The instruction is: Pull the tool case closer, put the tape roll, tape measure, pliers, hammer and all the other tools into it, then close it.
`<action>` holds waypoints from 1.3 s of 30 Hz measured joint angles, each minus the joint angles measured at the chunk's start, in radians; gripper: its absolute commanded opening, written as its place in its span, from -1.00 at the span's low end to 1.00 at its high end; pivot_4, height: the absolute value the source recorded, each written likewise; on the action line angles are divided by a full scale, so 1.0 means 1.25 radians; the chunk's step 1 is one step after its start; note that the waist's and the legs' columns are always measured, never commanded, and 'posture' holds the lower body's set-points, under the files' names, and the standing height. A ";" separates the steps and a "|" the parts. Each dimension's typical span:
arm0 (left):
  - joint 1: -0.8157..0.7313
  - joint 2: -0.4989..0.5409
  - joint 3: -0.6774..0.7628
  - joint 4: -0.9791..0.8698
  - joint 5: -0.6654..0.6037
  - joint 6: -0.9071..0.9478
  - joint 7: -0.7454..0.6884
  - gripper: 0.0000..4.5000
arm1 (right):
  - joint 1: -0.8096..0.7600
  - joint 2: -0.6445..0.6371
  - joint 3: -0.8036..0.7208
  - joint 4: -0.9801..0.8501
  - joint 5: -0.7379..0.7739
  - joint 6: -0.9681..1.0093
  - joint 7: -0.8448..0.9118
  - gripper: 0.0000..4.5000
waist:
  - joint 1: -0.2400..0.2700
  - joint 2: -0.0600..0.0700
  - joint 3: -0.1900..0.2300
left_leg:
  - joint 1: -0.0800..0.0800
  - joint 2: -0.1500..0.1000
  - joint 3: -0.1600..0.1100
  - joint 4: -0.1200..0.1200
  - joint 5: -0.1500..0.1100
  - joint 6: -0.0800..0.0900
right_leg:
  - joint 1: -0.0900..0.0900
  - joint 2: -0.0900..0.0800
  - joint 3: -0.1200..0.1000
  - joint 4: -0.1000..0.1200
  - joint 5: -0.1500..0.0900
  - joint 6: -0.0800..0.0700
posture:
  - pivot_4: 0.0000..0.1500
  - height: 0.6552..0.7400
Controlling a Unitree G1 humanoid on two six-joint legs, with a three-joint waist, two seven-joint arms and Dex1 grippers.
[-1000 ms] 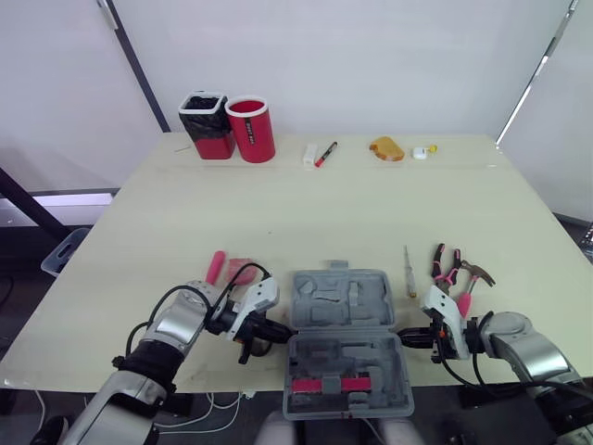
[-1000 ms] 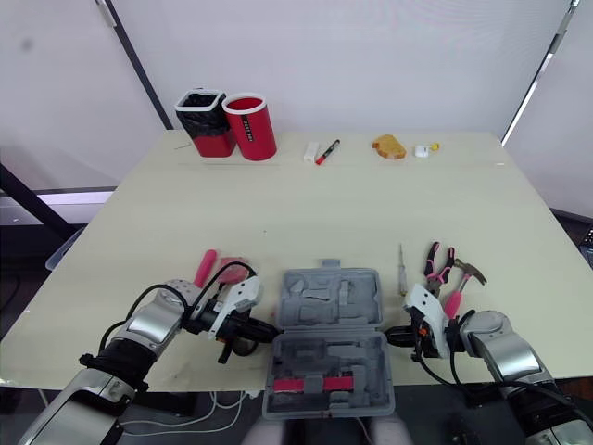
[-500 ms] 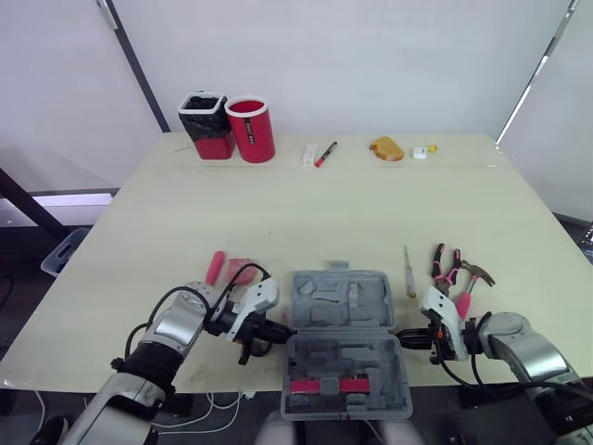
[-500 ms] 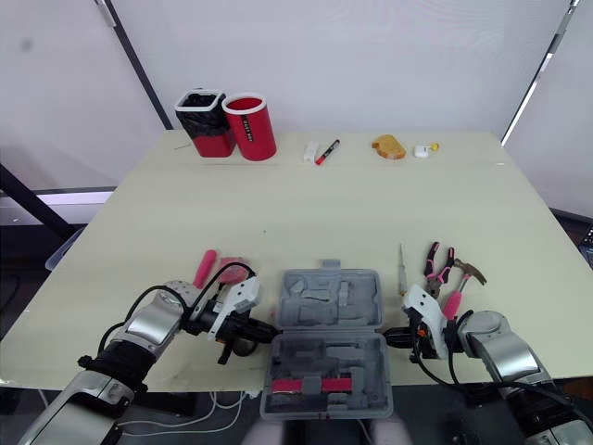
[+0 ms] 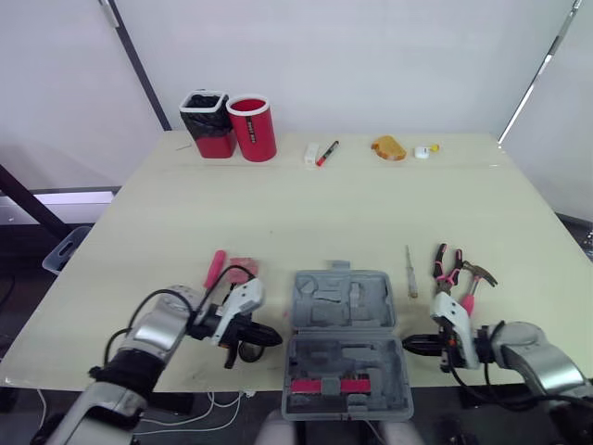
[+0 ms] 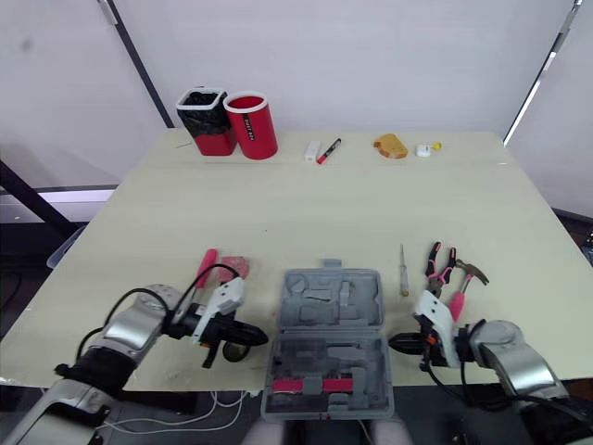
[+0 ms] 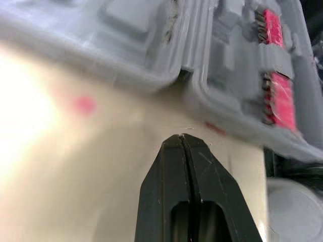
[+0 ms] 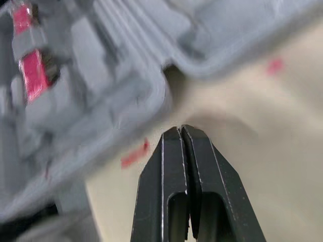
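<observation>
The grey tool case [image 5: 345, 315] lies open at the table's front edge, its near half holding a red bit strip [image 5: 326, 385]. My left gripper [image 5: 276, 336] is shut, its tip a short gap from the case's left side [image 7: 151, 65]. It lies above a black tape roll [image 5: 248, 351]. My right gripper [image 5: 409, 345] is also shut, just off the case's right side [image 8: 101, 101]. A pink-handled tool [image 5: 216, 268] and a pink tape measure [image 5: 244, 268] lie left of the case. A screwdriver [image 5: 409, 272], pliers [image 5: 445, 267] and a hammer [image 5: 474, 278] lie to its right.
At the back of the table stand a black-lined bin [image 5: 206, 123] and a red cup [image 5: 252, 128]. A red marker [image 5: 325, 154], a white block [image 5: 310, 153], an orange object [image 5: 386, 148] and a small white item [image 5: 423, 151] lie along the back edge.
Both grippers have drawn back from the case's sides, the left one leftward and the right one rightward. The case has stayed put.
</observation>
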 measured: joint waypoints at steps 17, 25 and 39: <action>0.386 -0.018 0.488 -0.150 -0.197 -0.076 0.231 -0.89 | 0.298 0.076 -0.391 -0.061 0.113 -0.300 -0.158 -0.99 | 0.000 0.000 0.001 | 0.001 0.003 0.001 -0.001 0.000 0.000 | 0.000 -0.003 0.001 -0.001 -0.002 -0.003 | 1.00 1.00; 0.509 -0.046 0.604 -0.122 -0.209 -0.134 0.292 0.47 | 0.379 0.085 -0.512 -0.032 0.172 -0.326 -0.156 -0.01 | -0.002 0.000 0.000 | 0.003 0.003 0.004 -0.001 0.000 0.000 | 0.000 -0.005 0.001 -0.001 -0.004 0.000 | 1.00 1.00; 0.596 -0.057 0.648 -0.075 -0.208 -0.186 0.305 1.00 | 0.431 0.112 -0.576 0.028 0.207 -0.352 -0.154 0.97 | -0.002 0.000 0.000 | 0.002 0.003 0.004 -0.001 0.000 0.000 | -0.001 -0.011 0.001 -0.001 -0.004 0.000 | 1.00 1.00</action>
